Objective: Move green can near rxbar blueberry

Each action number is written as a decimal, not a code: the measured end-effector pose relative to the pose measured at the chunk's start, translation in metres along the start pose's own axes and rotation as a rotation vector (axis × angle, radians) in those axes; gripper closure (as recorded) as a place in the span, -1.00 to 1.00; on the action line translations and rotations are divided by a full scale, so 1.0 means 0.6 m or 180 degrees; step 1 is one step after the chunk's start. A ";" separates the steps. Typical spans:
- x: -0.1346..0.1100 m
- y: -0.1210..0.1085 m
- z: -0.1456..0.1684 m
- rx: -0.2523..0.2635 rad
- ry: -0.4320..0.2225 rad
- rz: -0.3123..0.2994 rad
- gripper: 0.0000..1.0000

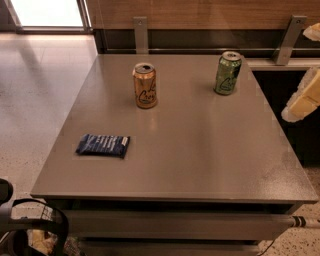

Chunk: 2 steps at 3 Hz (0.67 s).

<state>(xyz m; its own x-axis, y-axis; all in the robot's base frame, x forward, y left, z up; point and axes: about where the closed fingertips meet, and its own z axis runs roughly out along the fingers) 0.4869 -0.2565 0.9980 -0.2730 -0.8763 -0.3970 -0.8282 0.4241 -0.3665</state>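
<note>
two cans (228, 73) (145, 85), one bar (103, 145), claw (303, 99) right

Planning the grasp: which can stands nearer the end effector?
The green can, far right; the orange-gold can stands farther left. The end effector hangs right of the table.

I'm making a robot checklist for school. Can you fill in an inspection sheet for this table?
Surface: grey table, flat and bare between the things.
Job's things: green can upright at the far right; rxbar blueberry lying flat near the front left, well apart from it.
Clutter: orange-gold can upright, far side, left of the middle.
Grippers: pale gripper beyond the table's right edge, away from both cans.
Cables: dark loop at the lower left; cannot tell if it is a cable.
Surroundings: shiny floor on the left, wooden wall behind.
</note>
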 end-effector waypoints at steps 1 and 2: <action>0.032 -0.059 0.035 0.0186 -0.0475 0.0378 -1.00; 0.044 -0.123 0.081 0.0325 -0.1144 0.0748 -1.00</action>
<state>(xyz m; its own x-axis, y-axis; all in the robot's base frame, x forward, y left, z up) 0.5648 -0.2999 0.9738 -0.2455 -0.6258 -0.7403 -0.7065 0.6385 -0.3054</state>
